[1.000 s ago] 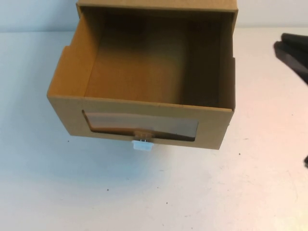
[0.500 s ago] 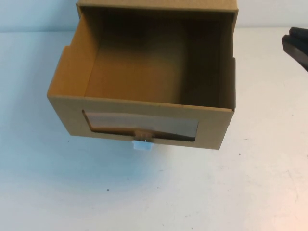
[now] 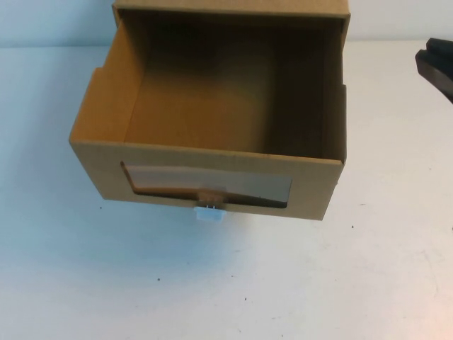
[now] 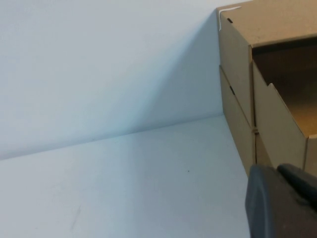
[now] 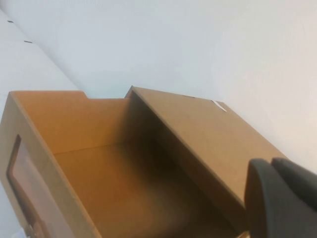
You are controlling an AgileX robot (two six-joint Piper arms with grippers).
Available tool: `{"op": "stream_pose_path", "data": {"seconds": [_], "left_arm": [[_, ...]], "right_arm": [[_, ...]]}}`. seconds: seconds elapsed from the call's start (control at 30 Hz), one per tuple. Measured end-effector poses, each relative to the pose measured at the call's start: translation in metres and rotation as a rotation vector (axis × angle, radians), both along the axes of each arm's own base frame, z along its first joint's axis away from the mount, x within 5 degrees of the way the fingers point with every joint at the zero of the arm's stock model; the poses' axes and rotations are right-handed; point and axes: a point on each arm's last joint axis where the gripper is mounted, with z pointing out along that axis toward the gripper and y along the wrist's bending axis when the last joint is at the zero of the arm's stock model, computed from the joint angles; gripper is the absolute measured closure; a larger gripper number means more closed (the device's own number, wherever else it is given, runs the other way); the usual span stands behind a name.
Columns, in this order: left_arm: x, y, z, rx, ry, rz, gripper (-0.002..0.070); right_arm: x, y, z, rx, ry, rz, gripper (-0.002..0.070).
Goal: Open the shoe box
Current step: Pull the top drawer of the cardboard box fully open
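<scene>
The brown cardboard shoe box drawer [image 3: 99,113] stands pulled out of its sleeve [image 3: 233,7] toward me, and its inside is empty. Its front wall has a clear window [image 3: 233,184] and a small white pull tab [image 3: 209,214] at the bottom edge. My right gripper [image 3: 435,64] is at the far right edge of the table, apart from the box, shut and holding nothing. The right wrist view looks into the open drawer [image 5: 74,124] past the closed fingers [image 5: 277,198]. My left gripper [image 4: 277,171] shows only in the left wrist view, shut, beside the box's left side [image 4: 237,99].
White table [image 3: 283,283] spreads in front of the box and on both sides. A pale wall [image 4: 99,59] rises behind the box.
The right gripper has drawn back toward the right edge of the high view. The box has not moved.
</scene>
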Motion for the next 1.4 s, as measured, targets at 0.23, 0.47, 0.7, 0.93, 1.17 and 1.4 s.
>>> {"op": "stream_pose_path", "data": {"seconds": [0.23,0.47,0.7,0.93,1.17,1.4], "left_arm": [[0.000,0.000,0.000,0.000,0.000,0.000,0.0680],[0.000,0.001,-0.001,0.018,-0.002,0.008,0.0680],[0.013,-0.002,-0.052,0.017,0.106,-0.003,0.0680],[0.016,-0.002,-0.119,0.029,0.013,-0.004,0.0680],[0.016,-0.003,-0.159,-0.007,0.064,-0.009,0.0680],[0.013,-0.003,-0.176,-0.006,0.233,-0.011,0.0680]], "right_arm": [[0.000,0.000,0.000,0.000,0.000,0.000,0.0689],[0.000,0.000,0.000,0.000,-0.001,0.000,0.0689],[0.000,0.000,0.000,0.000,-0.001,0.000,0.0689],[-0.001,0.001,0.001,0.003,-0.006,0.019,0.0689],[-0.001,0.002,0.001,0.004,-0.007,0.023,0.0689],[-0.001,0.002,0.001,0.004,-0.007,0.023,0.0689]]}}
